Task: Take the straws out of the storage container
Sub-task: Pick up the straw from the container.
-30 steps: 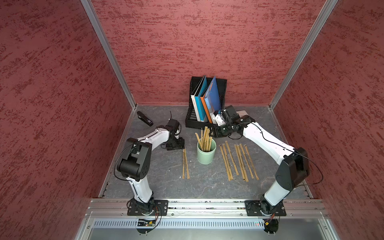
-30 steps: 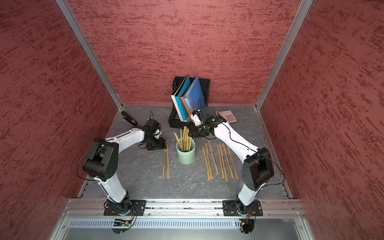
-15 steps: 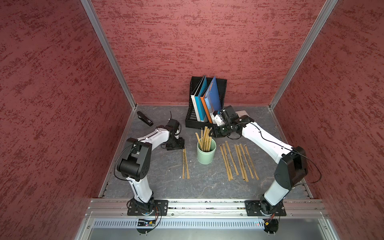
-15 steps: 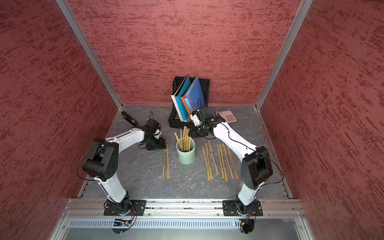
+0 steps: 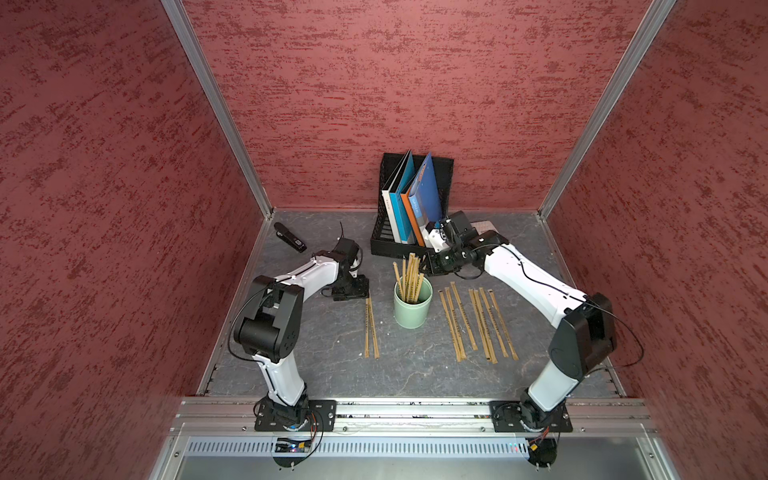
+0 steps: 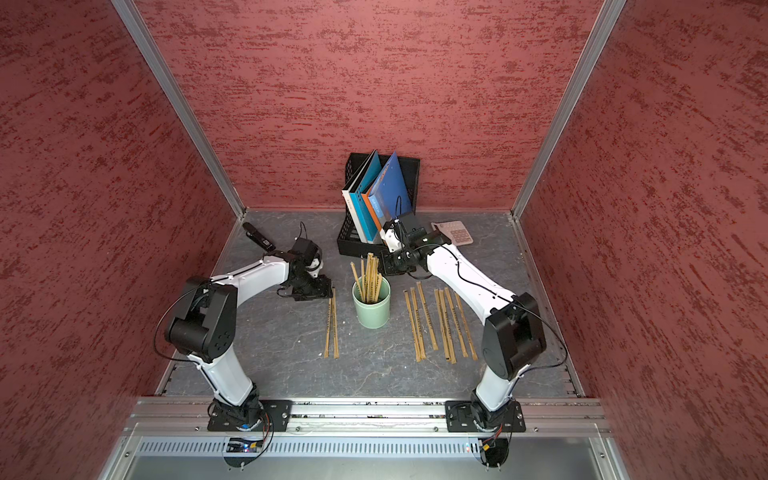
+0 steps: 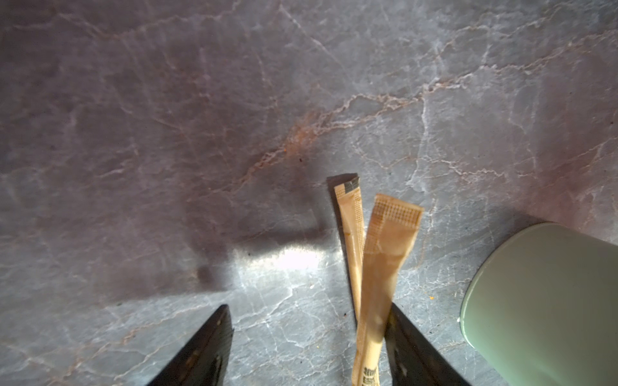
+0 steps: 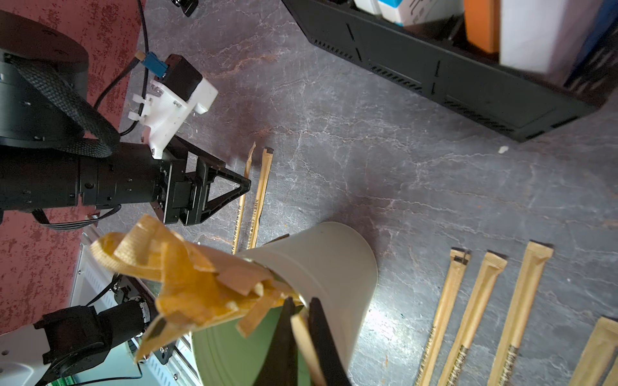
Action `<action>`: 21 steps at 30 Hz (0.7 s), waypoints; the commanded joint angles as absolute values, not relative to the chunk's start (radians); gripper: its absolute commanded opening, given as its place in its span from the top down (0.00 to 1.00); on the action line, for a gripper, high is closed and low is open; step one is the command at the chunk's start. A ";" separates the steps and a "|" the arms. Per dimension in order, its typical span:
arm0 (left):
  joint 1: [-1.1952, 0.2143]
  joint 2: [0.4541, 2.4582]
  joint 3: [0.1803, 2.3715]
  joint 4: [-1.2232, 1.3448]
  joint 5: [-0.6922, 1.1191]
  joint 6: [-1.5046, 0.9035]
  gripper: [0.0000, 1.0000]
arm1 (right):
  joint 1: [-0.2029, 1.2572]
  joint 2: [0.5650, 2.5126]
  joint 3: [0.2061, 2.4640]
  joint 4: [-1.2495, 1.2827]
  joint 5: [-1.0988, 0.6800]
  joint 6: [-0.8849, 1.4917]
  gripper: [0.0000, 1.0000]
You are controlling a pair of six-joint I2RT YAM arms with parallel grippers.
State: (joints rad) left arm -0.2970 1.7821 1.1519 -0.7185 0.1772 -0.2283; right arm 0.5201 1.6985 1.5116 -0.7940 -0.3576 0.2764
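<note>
Tan straws lie in rows on the desk either side of the cup, which stands mid-desk with a bunch left inside. The right pincer has just pinched shut on one at the rim, so a lift likely follows; the left pincer gapes empty over two laid straws. Behind, the file holder crowds the right wrist.
</note>
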 commanded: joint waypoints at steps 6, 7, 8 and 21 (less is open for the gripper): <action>-0.293 1.784 1.167 -0.726 0.175 -0.219 0.29 | 0.523 1.579 1.593 -0.893 -0.337 0.253 0.94; -0.293 1.784 1.167 -0.726 0.175 -0.220 0.29 | 0.523 1.565 1.602 -0.908 -0.333 0.250 0.94; -0.292 1.784 1.167 -0.726 0.176 -0.221 0.29 | 0.523 1.555 1.612 -0.918 -0.331 0.249 0.94; -0.294 1.770 1.160 -0.724 0.184 -0.224 0.29 | 0.523 1.406 1.771 -1.125 -0.174 0.211 0.94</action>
State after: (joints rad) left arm -0.2970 1.7821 1.1519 -0.7212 0.1780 -0.2283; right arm 0.5205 1.4612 1.7229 -1.0428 -0.2642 0.2340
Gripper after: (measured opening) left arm 0.713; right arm 0.061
